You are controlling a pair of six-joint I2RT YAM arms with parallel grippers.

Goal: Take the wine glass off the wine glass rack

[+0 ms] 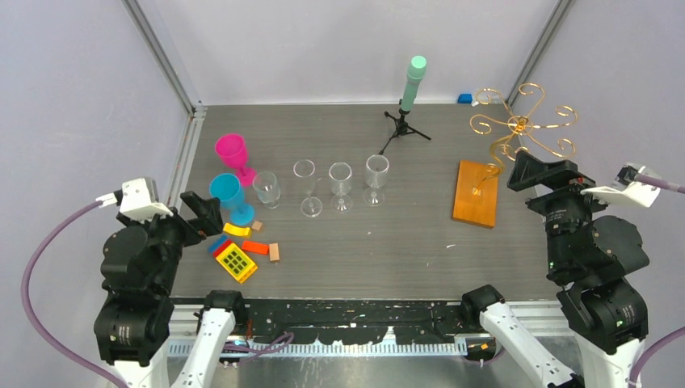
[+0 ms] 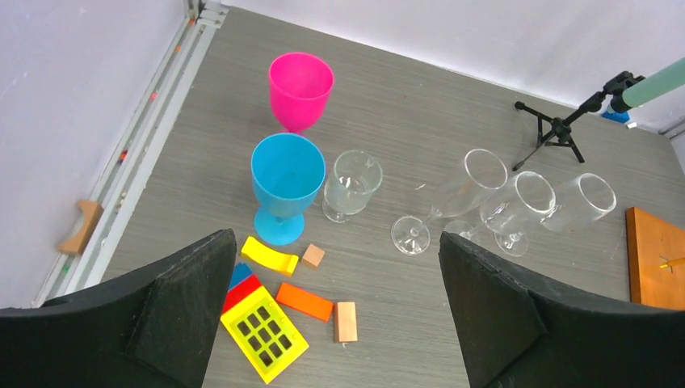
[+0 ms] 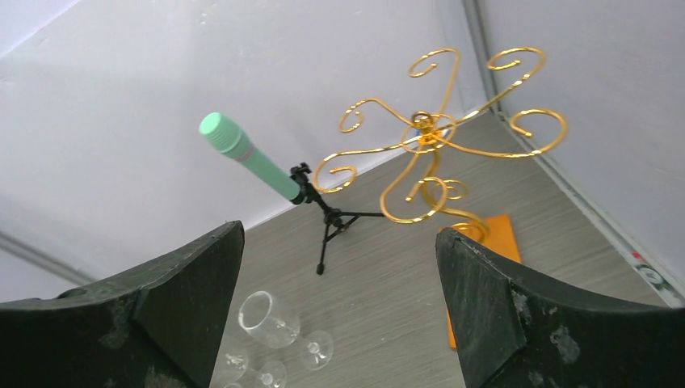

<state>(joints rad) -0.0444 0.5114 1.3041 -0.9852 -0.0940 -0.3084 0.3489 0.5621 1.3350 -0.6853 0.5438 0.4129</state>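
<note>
The wine glass rack [image 1: 521, 123] is a gold wire stand with curled arms on an orange-brown wooden base [image 1: 476, 192], at the table's right. In the right wrist view no glass hangs on the rack's arms [image 3: 428, 133]. Three clear wine glasses [image 1: 341, 186] stand in a row at mid-table, left of the rack; the left wrist view shows them too [image 2: 529, 198]. My right gripper [image 1: 543, 171] hovers open just right of the base, jaws empty [image 3: 339, 230]. My left gripper [image 1: 208, 217] is open and empty near the left edge [image 2: 337, 241].
A pink goblet [image 1: 233, 152], a blue goblet [image 1: 226, 192] and a stemless clear glass [image 1: 266, 188] stand at the left. Coloured toy blocks [image 1: 238, 259] lie in front of them. A black tripod with a mint-green cylinder [image 1: 410, 89] stands at the back.
</note>
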